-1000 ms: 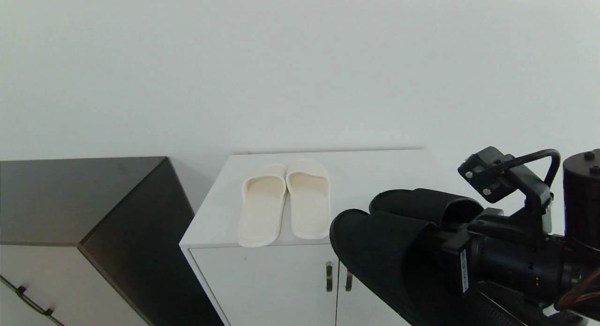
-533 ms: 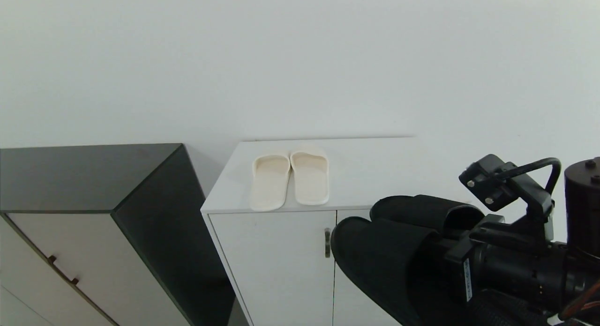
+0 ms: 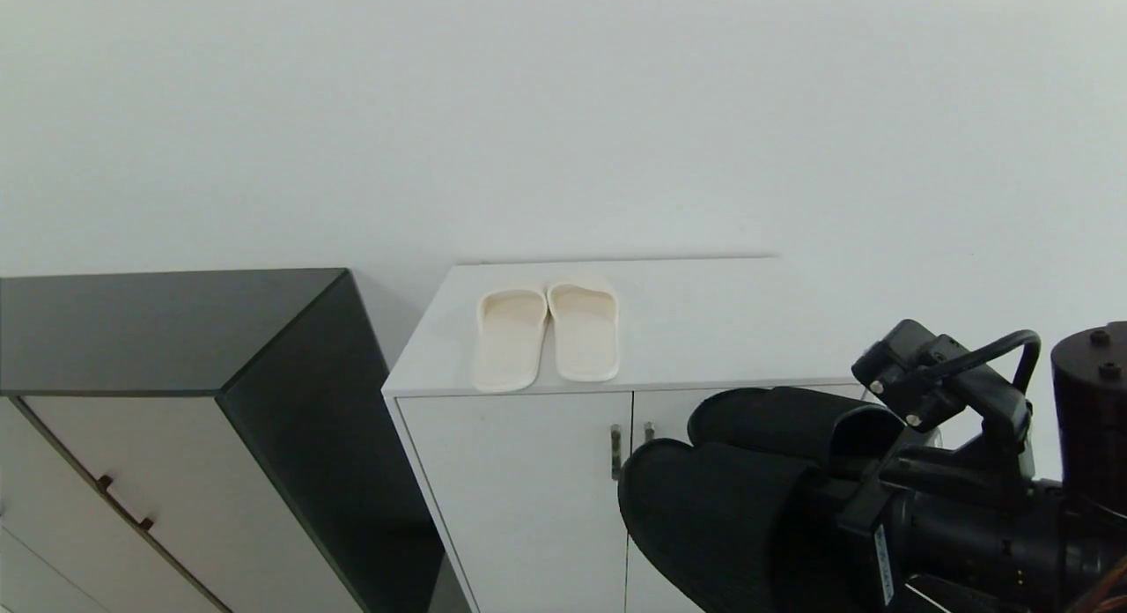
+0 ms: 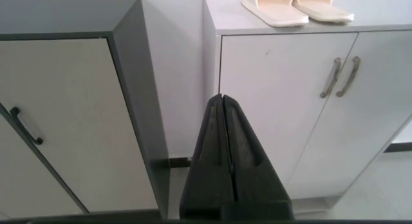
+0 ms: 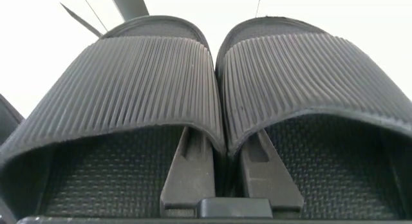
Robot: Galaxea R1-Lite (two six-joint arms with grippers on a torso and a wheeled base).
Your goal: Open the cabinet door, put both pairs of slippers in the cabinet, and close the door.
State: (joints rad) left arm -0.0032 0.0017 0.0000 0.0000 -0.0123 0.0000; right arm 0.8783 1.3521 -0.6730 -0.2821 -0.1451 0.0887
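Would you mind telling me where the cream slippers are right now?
In the head view, the cream slippers lie side by side on top of the white cabinet, toward its left front edge, to the right of the dark cabinet.

The cream slippers are plain in colour; the white cabinet has dull silver handles. The black slippers show fine ribbing across the straps and a small dimpled grid on the footbeds. The neighbouring cabinet is black with beige fronts

No legible text; white sticker print too small.
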